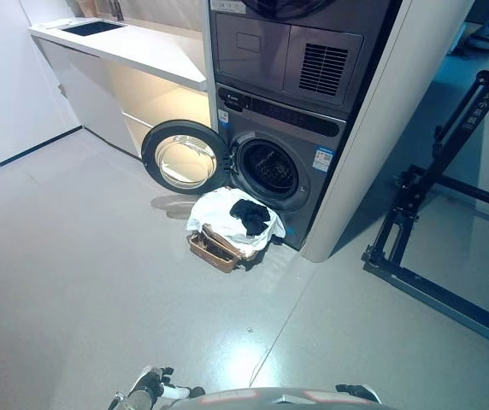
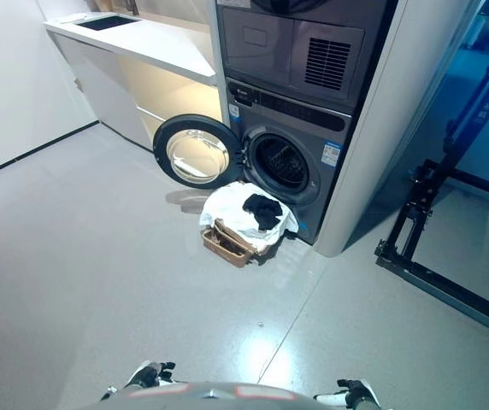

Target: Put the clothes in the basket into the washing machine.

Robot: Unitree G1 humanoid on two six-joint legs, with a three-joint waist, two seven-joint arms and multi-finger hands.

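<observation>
Where the grey floor (image 1: 73, 256) meets the washing machine (image 1: 283, 154) at centre frame, its round door (image 1: 183, 158) hangs open to the left. Just before the drum (image 1: 268, 168) sits a wicker basket (image 1: 213, 250) heaped with white and black clothes (image 1: 236, 218). Both hands, left hand (image 1: 146, 389) and right hand (image 2: 357, 395), peek in at the bottom edge; both are open and empty.

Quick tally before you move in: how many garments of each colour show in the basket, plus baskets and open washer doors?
White garments: 1, the white cloth draped over the basket
Black garments: 1, the black garment lying on top of it
Baskets: 1, the wicker basket on the floor
Open washer doors: 1, the round door of the washing machine
Total: 4
Anything buried underneath is hidden.
</observation>
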